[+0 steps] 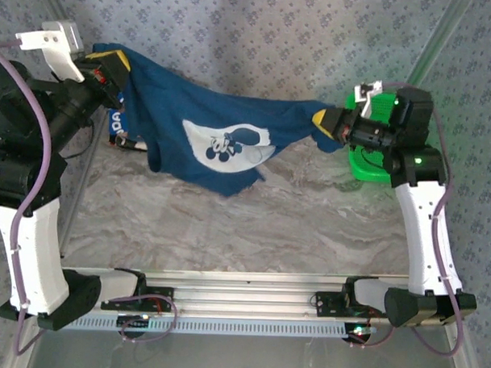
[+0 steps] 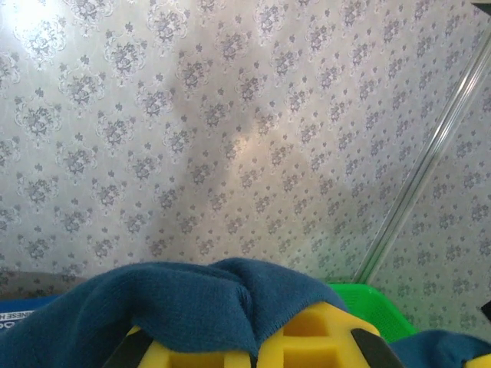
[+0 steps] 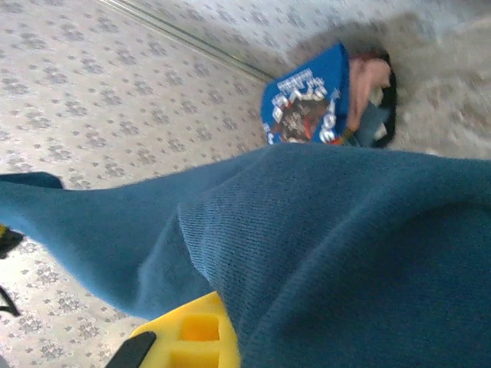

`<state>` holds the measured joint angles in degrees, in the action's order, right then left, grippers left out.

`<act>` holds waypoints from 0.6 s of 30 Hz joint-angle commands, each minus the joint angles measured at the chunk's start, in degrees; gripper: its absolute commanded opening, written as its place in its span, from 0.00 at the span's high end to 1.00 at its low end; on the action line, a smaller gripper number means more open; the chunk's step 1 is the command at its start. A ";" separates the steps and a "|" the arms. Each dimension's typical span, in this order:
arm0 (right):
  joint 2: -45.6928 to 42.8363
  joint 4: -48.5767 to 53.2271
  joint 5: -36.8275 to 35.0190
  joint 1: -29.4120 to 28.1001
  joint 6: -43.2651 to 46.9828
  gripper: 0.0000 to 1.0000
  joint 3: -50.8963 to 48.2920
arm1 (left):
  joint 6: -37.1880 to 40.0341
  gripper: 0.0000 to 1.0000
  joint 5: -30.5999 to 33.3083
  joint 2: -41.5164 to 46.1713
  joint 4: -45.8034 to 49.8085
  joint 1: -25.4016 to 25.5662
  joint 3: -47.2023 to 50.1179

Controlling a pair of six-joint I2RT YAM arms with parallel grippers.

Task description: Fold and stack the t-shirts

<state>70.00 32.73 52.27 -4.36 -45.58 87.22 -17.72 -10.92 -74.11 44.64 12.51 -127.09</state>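
Right now I have the navy t-shirt (image 1: 223,139) hung above the desk (image 1: 308,226), its pale cartoon print toward the top camera and its middle sagging low. My left gripper (image 1: 112,73) is clamped on one end and my right gripper (image 1: 324,124) on the other. A blue printed container with cloths in it stands at the desk's far left.

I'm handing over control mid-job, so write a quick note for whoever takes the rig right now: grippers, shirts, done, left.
Left gripper: jaws shut on one end of the navy t-shirt.
Right gripper: jaws shut on its other end; it hangs stretched between them over the table.
Blue printed container: at the table's far left, with cloths in it.
Done: nothing folded or stacked.
Left: lay the navy one flat, fold it, stack it.
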 commanded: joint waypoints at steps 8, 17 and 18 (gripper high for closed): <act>2.94 -0.67 -9.50 -4.34 6.06 1.00 -14.49 | 4.87 0.96 3.26 -10.99 -12.13 0.39 28.07; 16.94 3.25 -18.09 -4.01 18.12 1.00 -15.37 | 6.46 0.96 8.88 -28.78 -16.82 3.77 27.76; 18.29 2.86 -18.85 -3.88 18.74 1.00 -15.03 | 6.34 0.96 9.13 -30.35 -16.63 4.04 26.65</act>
<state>85.91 34.68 36.82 -8.56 -32.16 71.92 -12.88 -4.01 -104.07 32.73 15.22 -95.59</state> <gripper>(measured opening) 0.068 0.052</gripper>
